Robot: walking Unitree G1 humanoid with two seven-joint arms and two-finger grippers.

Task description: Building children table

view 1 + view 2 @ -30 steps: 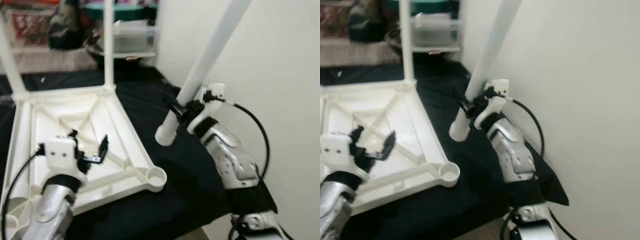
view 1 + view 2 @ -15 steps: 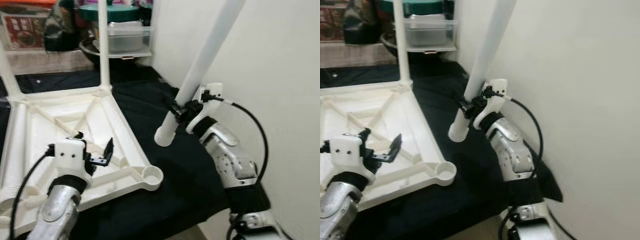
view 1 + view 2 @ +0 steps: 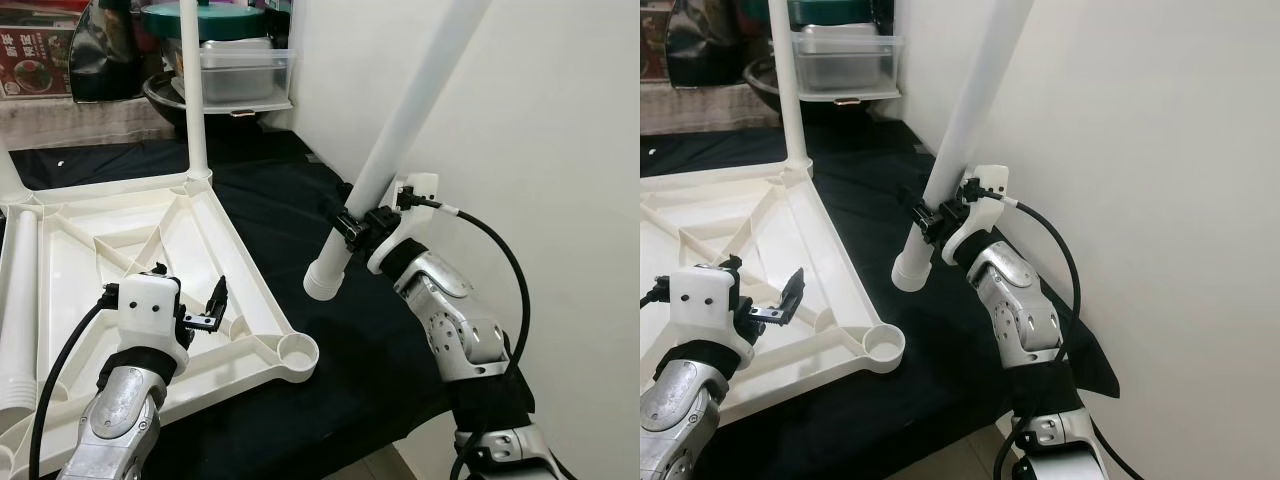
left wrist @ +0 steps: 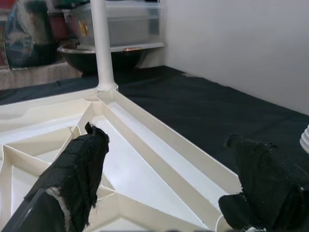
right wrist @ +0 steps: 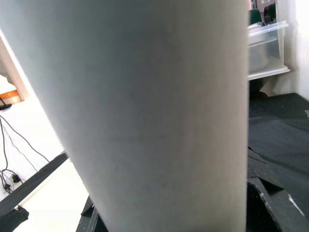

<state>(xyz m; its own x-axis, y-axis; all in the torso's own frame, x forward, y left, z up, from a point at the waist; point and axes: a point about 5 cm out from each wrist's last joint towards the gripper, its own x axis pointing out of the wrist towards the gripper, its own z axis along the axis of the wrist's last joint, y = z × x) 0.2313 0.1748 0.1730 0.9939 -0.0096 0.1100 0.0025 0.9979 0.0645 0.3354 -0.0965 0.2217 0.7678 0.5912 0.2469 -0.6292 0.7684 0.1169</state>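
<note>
White plastic tabletop of a children's table lies upside down on a worktop covered in black cloth, its ribbed underside facing up. One white leg stands upright in the far corner socket, next to the wall side; another leg lies along the left edge of the upturned top. The near corner socket, a round open cup, holds nothing. The right pincer is clamped around a loose white table leg near its lower end, holding it tilted so the top leans away toward the white wall on the right; the leg's open lower end hangs above the black cloth, beside the tabletop and apart from the near corner socket. In the right wrist view that leg sits right against the camera. The left pincer hovers above the ribs of the upturned top near the near corner, its two black fingers spread wide apart and holding nothing. Behind the worktop stands a shelf carrying a clear plastic container and a dark bowl.
</note>
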